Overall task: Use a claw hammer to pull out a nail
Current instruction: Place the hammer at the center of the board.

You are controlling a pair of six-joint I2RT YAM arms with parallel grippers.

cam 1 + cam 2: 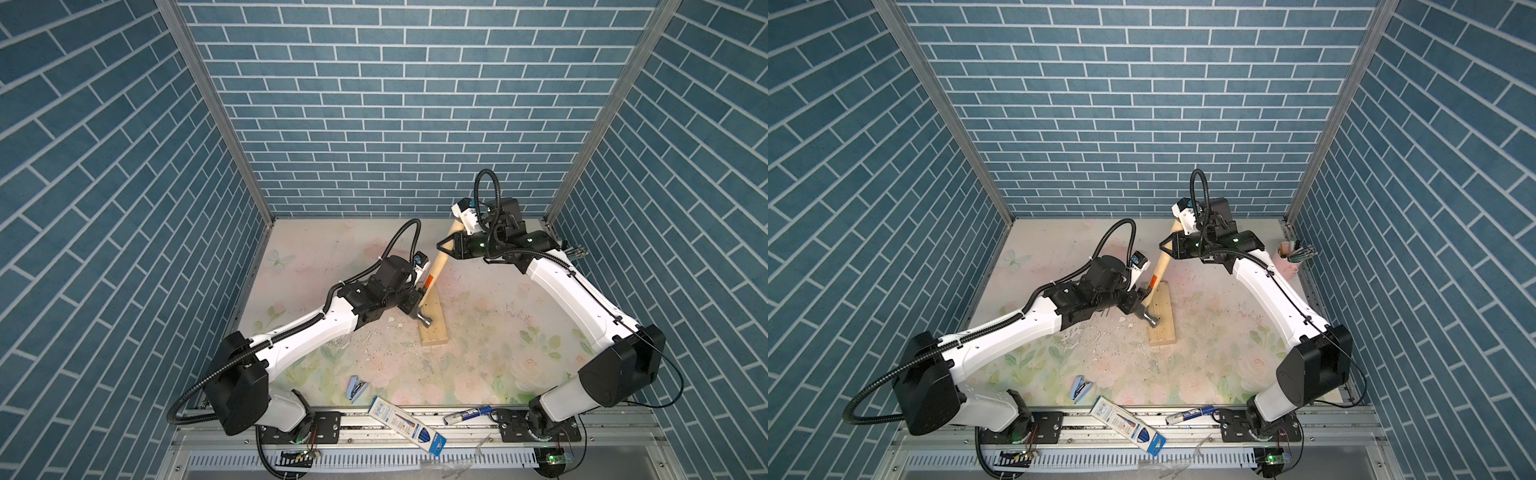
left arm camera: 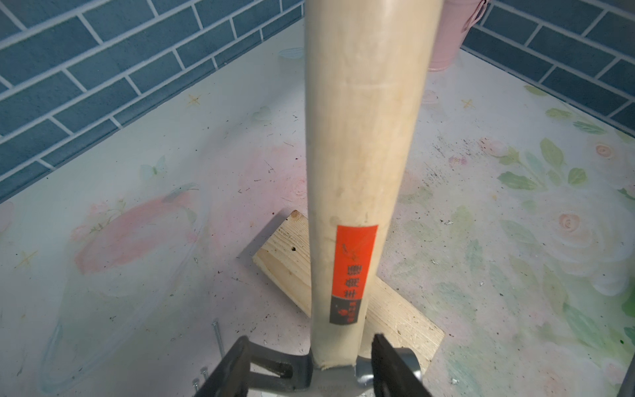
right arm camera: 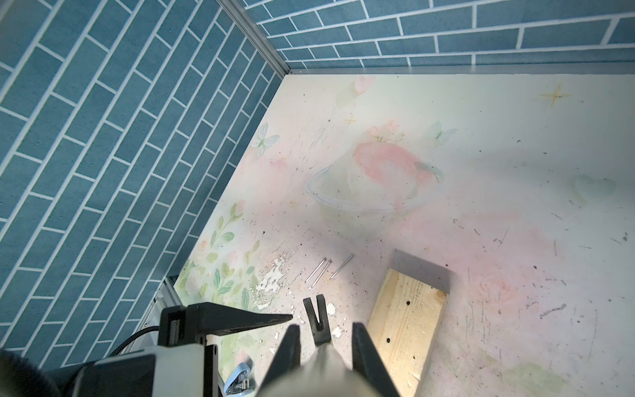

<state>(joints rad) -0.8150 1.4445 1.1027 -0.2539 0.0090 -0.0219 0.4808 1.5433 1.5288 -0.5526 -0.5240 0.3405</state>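
Three nails (image 3: 318, 271) lie loose on the table just beside the wooden block (image 3: 405, 319). I can see only empty holes (image 3: 407, 303) in the block's top, and I can find no nail standing up in it. So I think the pulling part is done.

The claw hammer (image 1: 435, 269) hangs in the air with its grey head well above the block and its handle tilting up and away from it. Its forked claw sticks out past the block's side, toward the loose nails. I see nothing caught in the fork.

My right gripper (image 3: 325, 326) is pinching the handle far up from the block. My left gripper (image 2: 310, 338) is down by the head, well above the block. Its fingers are spread on both sides of the handle and are not squeezing it.

What is left, I think, is to lay the hammer down and let go.
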